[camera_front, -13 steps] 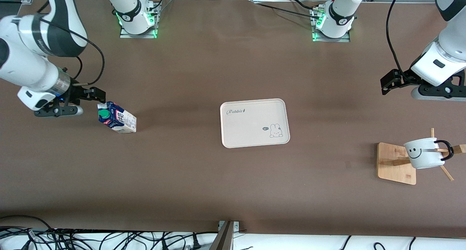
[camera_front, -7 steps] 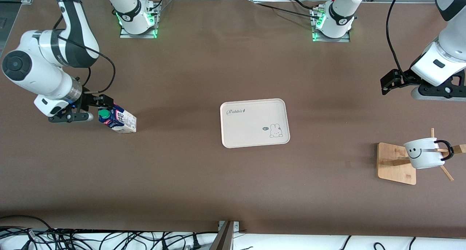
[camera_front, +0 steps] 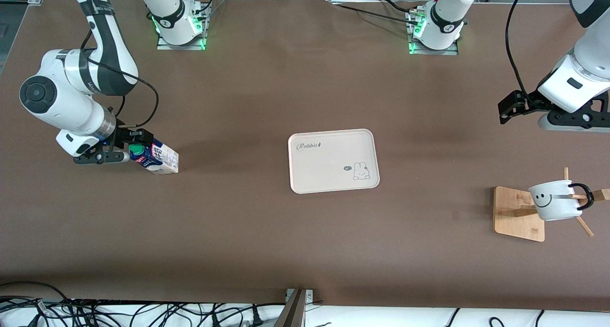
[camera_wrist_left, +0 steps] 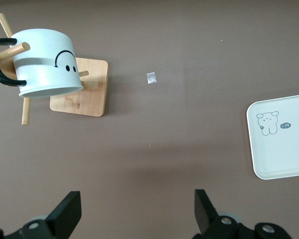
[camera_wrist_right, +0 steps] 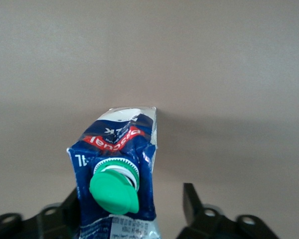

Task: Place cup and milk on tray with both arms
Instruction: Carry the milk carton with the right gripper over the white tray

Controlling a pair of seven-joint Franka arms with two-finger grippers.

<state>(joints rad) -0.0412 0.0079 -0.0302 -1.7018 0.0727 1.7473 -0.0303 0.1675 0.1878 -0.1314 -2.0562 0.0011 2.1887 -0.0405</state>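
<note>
Neither of the two things is on the tray [camera_front: 333,161] yet, so the whole of the placing looks to be ahead. The tray lies bare near the middle of the table [camera_front: 305,250], well apart from both things.

The milk [camera_front: 155,158] stands on the table toward the right arm's end, about level with the tray between the base edge and the front-camera edge, its green cap [camera_front: 136,149] turned toward the arm. The right claw [camera_front: 125,148] is down at the carton's cap end. In the right wrist view its fingers [camera_wrist_right: 192,201] stand apart with the milk [camera_wrist_right: 118,174] between them, one finger close against the carton's side and the other with a gap showing, so the carton does not appear gripped. My reading is that closing on the carton is the step in hand, then a lift and a carry to the tray.

The cup [camera_front: 555,200] hangs on a peg of the wooden rack [camera_front: 519,213] near the table's edge at the left arm's end, its black handle [camera_front: 585,196] looped over the peg. The left claw [camera_wrist_left: 137,211] waits in the air over bare table between the base edge and the rack, fingers wide apart and holding nothing. Taking the cup off its peg and setting it on the tray is all still to do.
</note>
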